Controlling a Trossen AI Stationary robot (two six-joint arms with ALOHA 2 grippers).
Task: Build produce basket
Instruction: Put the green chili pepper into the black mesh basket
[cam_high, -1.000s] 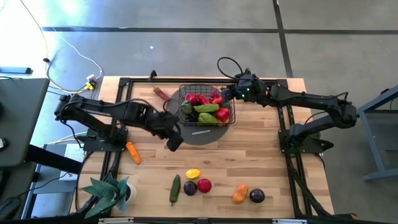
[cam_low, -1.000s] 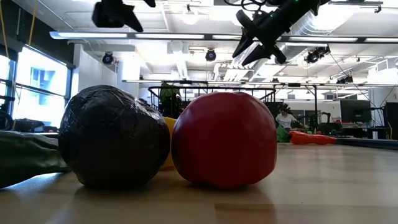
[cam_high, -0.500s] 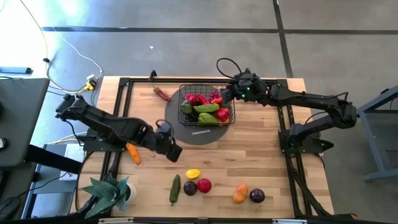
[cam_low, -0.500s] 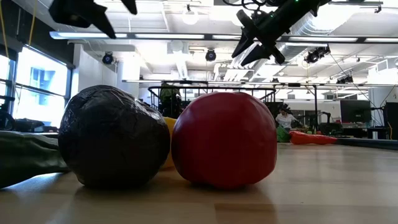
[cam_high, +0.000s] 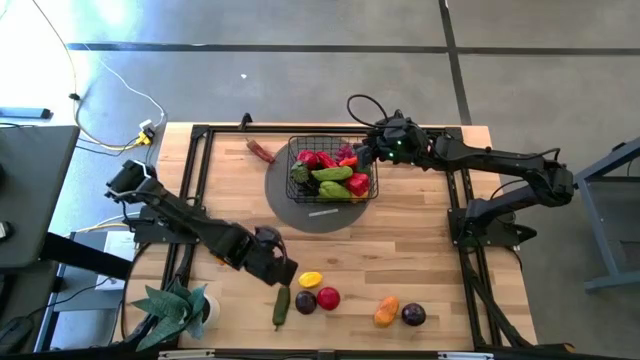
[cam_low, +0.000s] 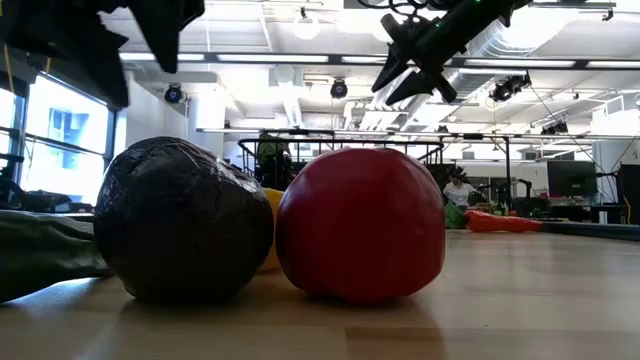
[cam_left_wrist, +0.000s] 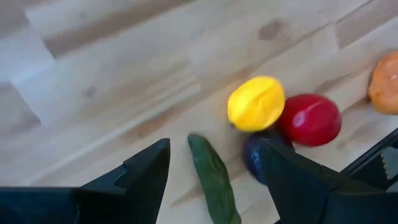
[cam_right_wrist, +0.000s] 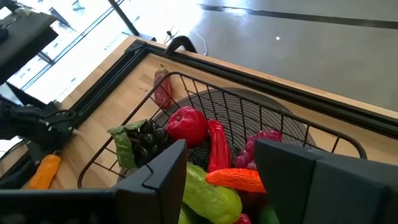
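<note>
The black wire basket (cam_high: 333, 171) stands on a round grey mat (cam_high: 318, 212) and holds red, green and purple produce (cam_right_wrist: 208, 168). My right gripper (cam_high: 361, 154) hovers open and empty over the basket's far right corner. My left gripper (cam_high: 281, 273) is open and empty above the near middle of the table. In the left wrist view a green cucumber (cam_left_wrist: 213, 180) shows between its fingers, apart from them. Beside the cucumber (cam_high: 281, 303) lie a yellow fruit (cam_high: 311, 280), a purple plum (cam_high: 306, 301) and a red apple (cam_high: 328, 297).
An orange fruit (cam_high: 386, 311) and another purple plum (cam_high: 413, 314) lie near the front edge. A leafy potted plant (cam_high: 176, 306) stands at the near left corner. A red piece (cam_high: 260, 150) lies left of the basket. A carrot (cam_right_wrist: 43, 172) lies at the left.
My left gripper has swung from beside the grey mat toward the table's near edge and come down over the cucumber and the yellow fruit, staying open. Nothing on the table has moved.
</note>
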